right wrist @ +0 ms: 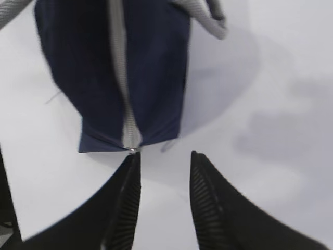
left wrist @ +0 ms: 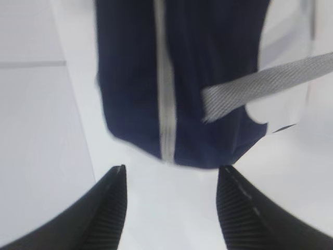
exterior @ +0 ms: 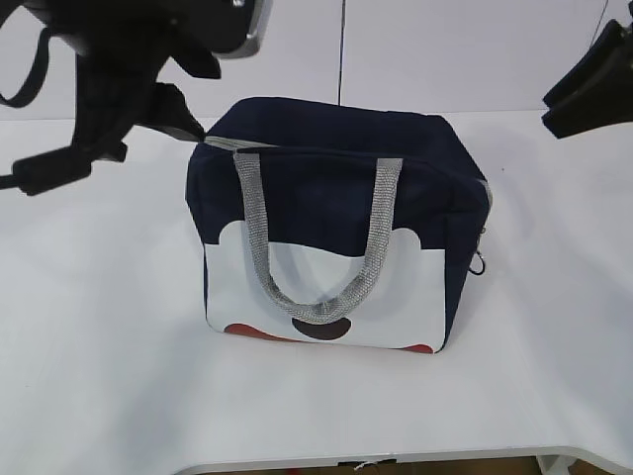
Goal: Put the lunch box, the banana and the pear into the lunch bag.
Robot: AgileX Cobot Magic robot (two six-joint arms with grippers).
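Observation:
The navy lunch bag (exterior: 326, 158) stands upright mid-table, its white, red and black panel facing the camera and one grey handle (exterior: 259, 228) hanging down the front. Its grey zipper (left wrist: 165, 104) runs along the top and looks closed. My left gripper (left wrist: 173, 169) hovers open just off one end of the bag, nothing between its fingers. My right gripper (right wrist: 165, 154) is open off the other end, both fingertips clear of the bag. The lunch box, the banana and the pear are out of view.
The left arm (exterior: 109, 89) hangs over the table's back left and the right arm (exterior: 593, 84) over the back right. A ring pull (exterior: 482, 265) dangles at the bag's right side. The white table's front edge (exterior: 396, 460) runs along the bottom.

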